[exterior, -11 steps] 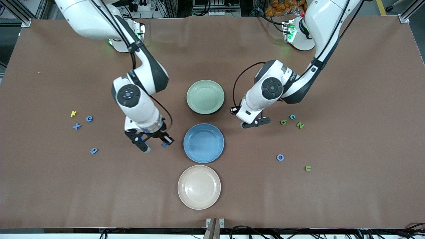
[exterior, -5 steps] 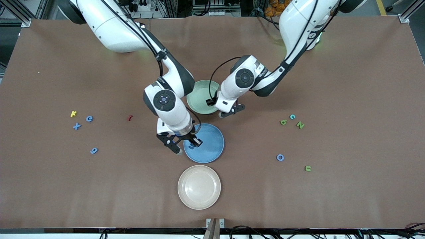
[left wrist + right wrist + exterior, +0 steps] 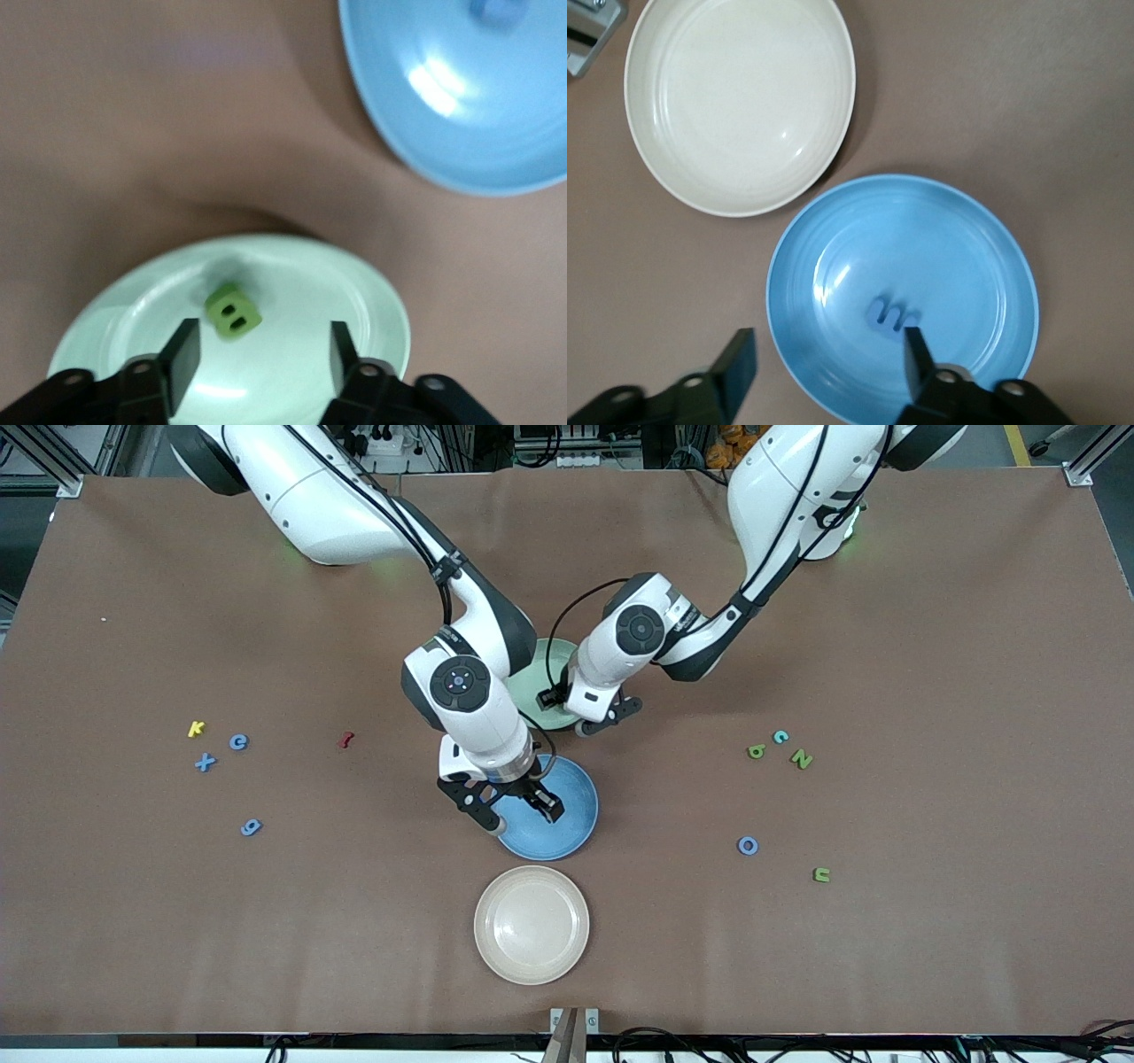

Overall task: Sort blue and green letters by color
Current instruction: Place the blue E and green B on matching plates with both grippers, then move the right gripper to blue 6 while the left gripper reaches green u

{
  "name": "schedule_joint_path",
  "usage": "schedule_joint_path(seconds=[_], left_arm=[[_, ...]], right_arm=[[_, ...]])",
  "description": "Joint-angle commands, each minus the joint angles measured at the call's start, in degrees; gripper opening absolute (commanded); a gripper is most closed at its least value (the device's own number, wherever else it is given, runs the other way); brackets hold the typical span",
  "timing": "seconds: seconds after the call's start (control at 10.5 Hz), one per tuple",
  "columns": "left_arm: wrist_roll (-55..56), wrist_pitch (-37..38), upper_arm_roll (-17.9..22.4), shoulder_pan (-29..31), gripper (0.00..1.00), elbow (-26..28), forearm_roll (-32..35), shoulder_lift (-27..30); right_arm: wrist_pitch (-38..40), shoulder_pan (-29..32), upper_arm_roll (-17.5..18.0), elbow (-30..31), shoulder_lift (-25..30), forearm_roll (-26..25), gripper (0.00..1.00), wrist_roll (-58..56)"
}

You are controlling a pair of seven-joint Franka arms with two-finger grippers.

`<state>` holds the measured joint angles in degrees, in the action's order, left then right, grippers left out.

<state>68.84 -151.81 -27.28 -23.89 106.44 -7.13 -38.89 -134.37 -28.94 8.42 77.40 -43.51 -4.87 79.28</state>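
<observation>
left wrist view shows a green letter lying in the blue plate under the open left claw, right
Not quite. The green letter lies in the green plate, not the blue plate. The left wrist view shows it there, under the open left claw.

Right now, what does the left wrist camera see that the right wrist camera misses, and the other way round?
Only the left wrist view shows the green plate with a green piece lying in it, below the open left gripper. Only the right wrist view shows the cream plate and the open right gripper. Both show the blue plate with a blue piece in it, and the brown table.
</observation>
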Motion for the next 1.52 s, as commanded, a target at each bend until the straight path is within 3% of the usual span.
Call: schedule_joint_path(seconds=[0.0,0.28,0.66,0.95,1.23,1.42], left_arm=[[-6.23,4.39,0.65,6.11,1.00,0.26,3.68,3.28],[-21.58,13.27,0.65,15.95,1.00,0.26,7.83,6.62],[-46.28,16.55,0.65,30.10,1.00,-1.92,13.53,6.55],[-54.41,16.55,3.80,31.45,1.00,-8.34,18.63,2.42],[-62.40,16.55,7.76,31.10,1.00,-13.43,22.33,-1.27],[-65.75,16.55,10.31,30.75,1.00,-18.26,25.22,-4.69]], right_arm=[[3.92,1.34,-1.90,-1.38,0.27,-0.67,1.00,-0.26],[11.74,9.05,-3.41,-1.38,2.38,0.03,1.00,-7.01],[12.91,24.51,-2.88,1.33,3.52,0.03,1.00,-22.02],[12.82,34.10,-2.97,6.34,6.76,0.12,1.00,-31.71],[11.17,36.59,-3.14,11.60,6.95,-0.14,1.00,-33.57],[3.29,37.29,-3.23,19.06,8.44,-0.14,1.00,-33.67]])
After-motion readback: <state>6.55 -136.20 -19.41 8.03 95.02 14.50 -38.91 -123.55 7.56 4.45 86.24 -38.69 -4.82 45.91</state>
